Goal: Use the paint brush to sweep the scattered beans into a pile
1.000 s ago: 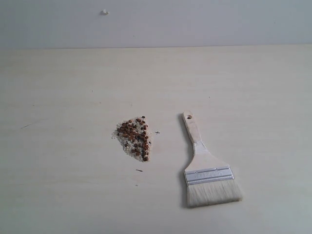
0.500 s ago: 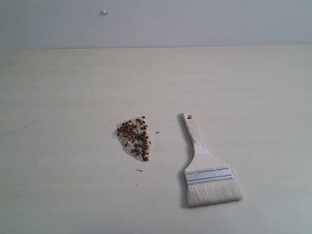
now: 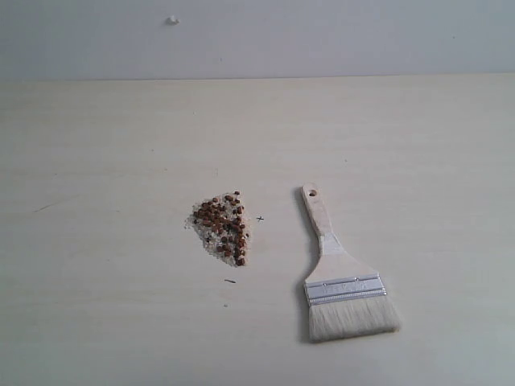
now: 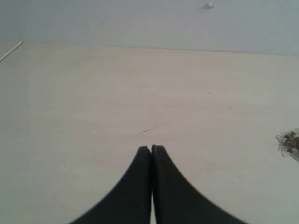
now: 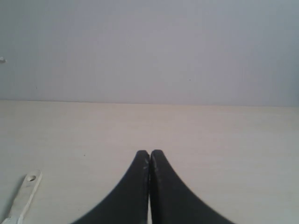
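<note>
Exterior view: the pile (image 3: 221,229) lies mid-bench (image 3: 402,145), with the brush (image 3: 342,273) flat to its right, apart. Only the wrist views show the left pincer (image 4: 151,148) and right pincer (image 5: 149,153), both closed and empty, one beside the pile's edge, the other near the handle's end.

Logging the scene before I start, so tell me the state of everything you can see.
Tiny reddish-brown beans with pale grit, gathered together, not scattered.
Wide flat paint brush with pale wooden handle, lying flat beside the beans, unheld.
Left gripper, fingers shut, empty.
Right gripper, fingers shut, empty.
</note>
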